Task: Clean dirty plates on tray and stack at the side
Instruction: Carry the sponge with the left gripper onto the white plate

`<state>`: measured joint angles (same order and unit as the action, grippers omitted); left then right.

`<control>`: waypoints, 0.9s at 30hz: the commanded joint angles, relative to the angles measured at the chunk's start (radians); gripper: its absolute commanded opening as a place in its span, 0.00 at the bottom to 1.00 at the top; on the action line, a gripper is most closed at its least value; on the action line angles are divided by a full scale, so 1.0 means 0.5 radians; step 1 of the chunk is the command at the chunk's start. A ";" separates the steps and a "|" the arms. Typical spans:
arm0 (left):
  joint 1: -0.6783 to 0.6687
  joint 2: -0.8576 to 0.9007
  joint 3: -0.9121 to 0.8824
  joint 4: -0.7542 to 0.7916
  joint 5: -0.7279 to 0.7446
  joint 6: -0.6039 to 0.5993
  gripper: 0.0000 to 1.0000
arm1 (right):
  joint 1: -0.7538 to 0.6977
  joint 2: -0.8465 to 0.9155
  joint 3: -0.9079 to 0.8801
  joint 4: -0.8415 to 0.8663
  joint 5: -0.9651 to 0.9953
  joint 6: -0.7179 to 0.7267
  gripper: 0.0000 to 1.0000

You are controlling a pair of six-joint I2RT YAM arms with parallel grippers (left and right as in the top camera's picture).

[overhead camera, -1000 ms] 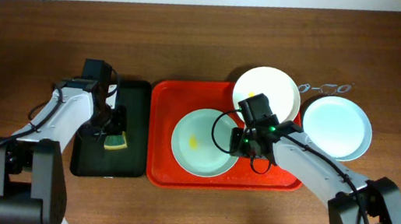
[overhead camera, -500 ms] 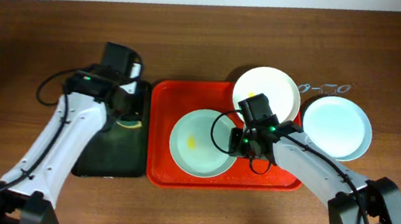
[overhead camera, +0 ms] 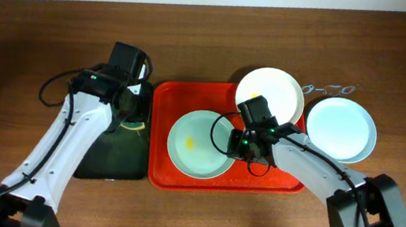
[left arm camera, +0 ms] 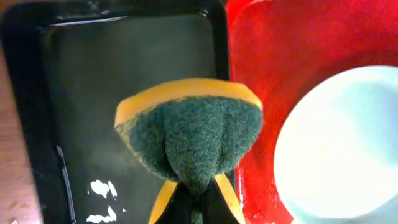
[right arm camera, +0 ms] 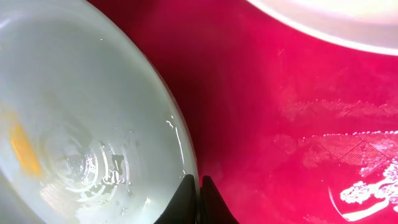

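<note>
The red tray [overhead camera: 258,177] holds a pale green plate [overhead camera: 197,143] with a yellow smear [right arm camera: 23,149]. My right gripper [overhead camera: 241,144] [right arm camera: 199,185] is shut on that plate's right rim. A white plate [overhead camera: 270,93] rests across the tray's far right corner. On the table right of the tray lies a pale blue plate [overhead camera: 341,129]. My left gripper [overhead camera: 132,119] [left arm camera: 196,202] is shut on a green and yellow sponge [left arm camera: 189,134], which bulges out of the jaws. It hangs above the black tray's [left arm camera: 93,93] right edge, next to the red tray [left arm camera: 280,56].
The black tray [overhead camera: 105,159] lies against the red tray's left side, with small white specks [left arm camera: 99,190] on it. A pair of glasses [overhead camera: 326,89] lies on the wooden table [overhead camera: 38,42] beyond the blue plate.
My left gripper shut on the sponge, lifted it off the black tray and carried it toward the red tray. The green plate slid slightly left in my right gripper's hold.
</note>
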<state>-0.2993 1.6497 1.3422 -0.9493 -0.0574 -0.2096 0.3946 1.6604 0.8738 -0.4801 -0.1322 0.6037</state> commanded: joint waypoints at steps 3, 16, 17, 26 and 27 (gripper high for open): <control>-0.002 0.089 0.201 -0.063 0.004 -0.057 0.00 | 0.022 0.029 0.006 0.005 0.018 0.022 0.04; -0.144 0.201 0.201 -0.021 0.123 -0.056 0.00 | 0.021 0.029 0.007 0.012 0.016 0.023 0.99; -0.149 0.201 0.201 -0.024 0.123 -0.056 0.00 | 0.021 0.029 0.007 0.014 0.011 0.023 0.98; -0.150 0.201 0.201 -0.014 0.124 -0.059 0.00 | 0.021 0.029 0.007 0.005 0.002 0.023 0.98; -0.150 0.201 0.201 -0.014 0.124 -0.058 0.00 | 0.021 0.029 0.007 0.008 0.002 0.023 0.98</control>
<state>-0.3740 1.7477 1.4227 -0.9592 -0.0040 -0.2287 0.3977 1.6596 0.8799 -0.4702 -0.1322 0.6098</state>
